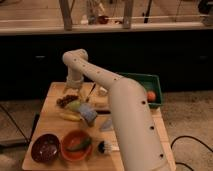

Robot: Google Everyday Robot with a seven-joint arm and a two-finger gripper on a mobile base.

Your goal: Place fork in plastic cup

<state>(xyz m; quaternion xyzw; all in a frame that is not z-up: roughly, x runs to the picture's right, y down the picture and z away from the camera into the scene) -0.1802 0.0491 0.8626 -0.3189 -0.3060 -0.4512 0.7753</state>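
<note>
The white arm (125, 110) sweeps up from the near right corner of the table (47, 125), bends at its elbow over the far left part, and drops straight down there. The claw (71, 90) hangs at the end of that drop, just above the far left area of the table, right over a dark cluster that looks like grapes (66, 100). The claw is wide open and holding nothing.

The fork (91, 93) shows as a thin dark stick, leaning at a slant near the far edge of the table, just right of the claw and apart from it. Right beside it sits the plastic cup (102, 91), pale and small, partly tucked behind the arm. Fork tip and cup are close together; I cannot tell if the fork is inside it.

Toward the middle: a green fruit (74, 105), a banana (69, 116), a blue-grey packet (88, 113). At the near edge, the dark red bowl (45, 148) on the left corner, the orange bowl (76, 145) touching it, and a white-handled brush (106, 146) next along. A green bin (145, 82) holding an orange ball (151, 96) sits off the far right corner.
</note>
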